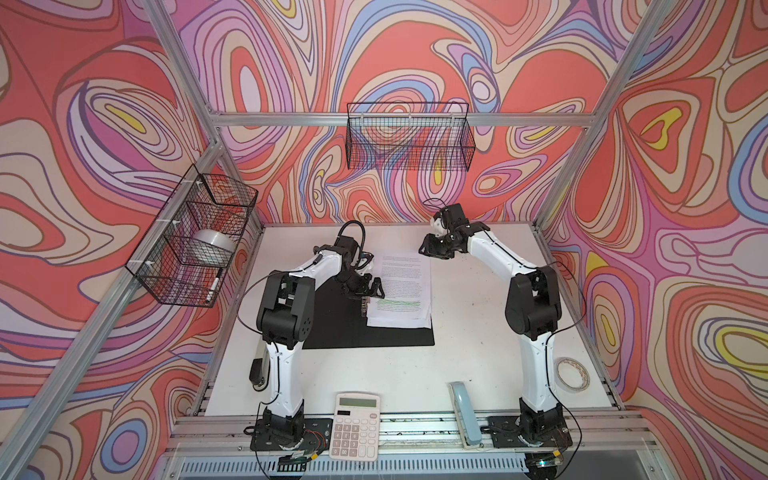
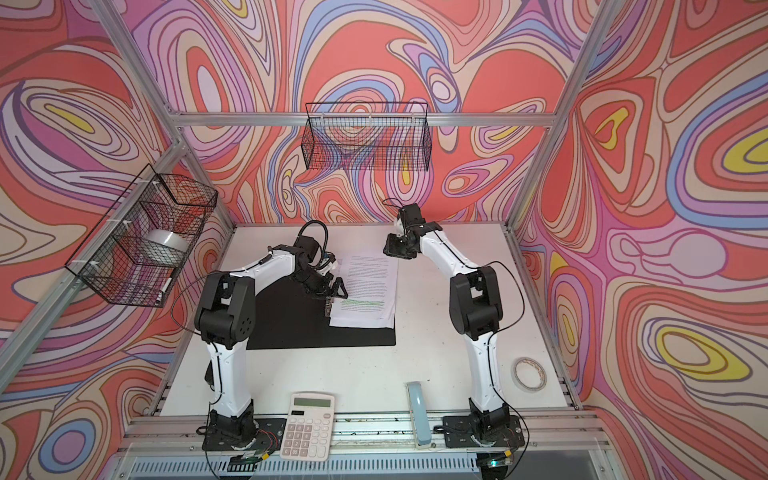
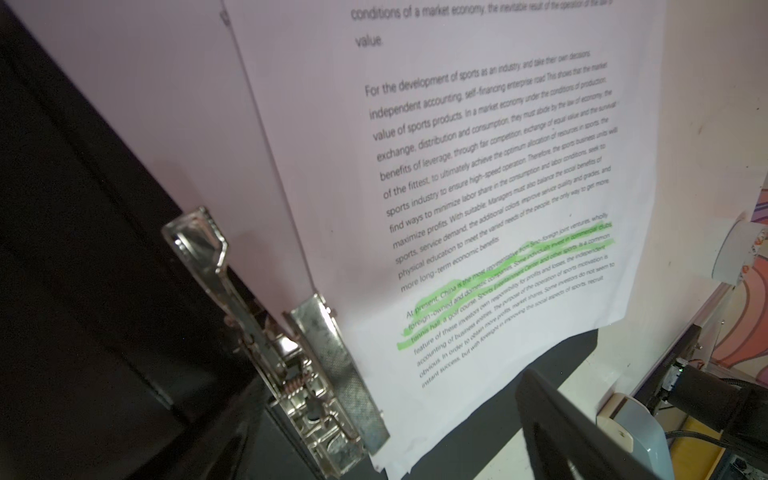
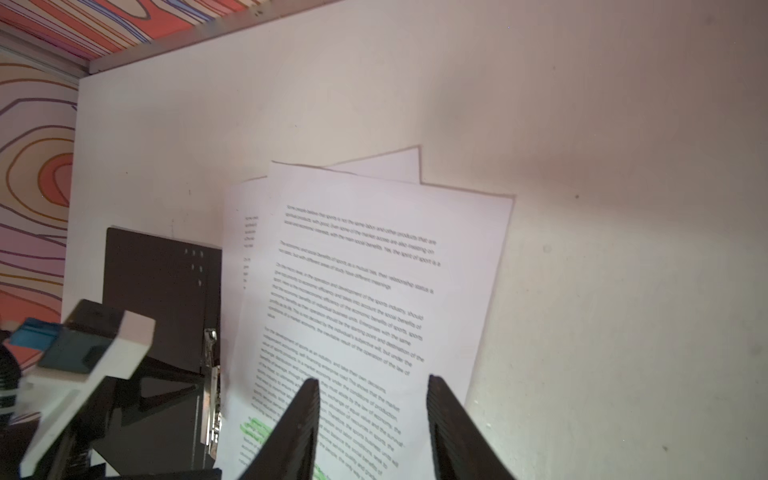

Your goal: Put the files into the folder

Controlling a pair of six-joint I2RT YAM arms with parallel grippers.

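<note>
The folder (image 1: 332, 328) (image 2: 291, 328) lies open on the table, black inside up. The files (image 1: 405, 286) (image 2: 368, 286), white printed sheets with green highlighting, rest fanned on its right half and stick out past its far edge. A metal clip (image 3: 316, 374) (image 4: 212, 399) runs along the spine at the sheets' left edge. My left gripper (image 1: 365, 293) (image 2: 330, 291) hovers open just over this clip; one finger (image 3: 557, 419) shows above the sheets' near corner. My right gripper (image 4: 374, 386) (image 1: 432, 249) hangs open over the far end of the files (image 4: 374, 270), holding nothing.
A white calculator (image 1: 355, 426) and a pale blue stapler (image 1: 465, 415) lie at the front edge, with a tape roll (image 1: 572, 374) at the front right. Wire baskets hang on the back wall (image 1: 409, 137) and the left wall (image 1: 195, 237).
</note>
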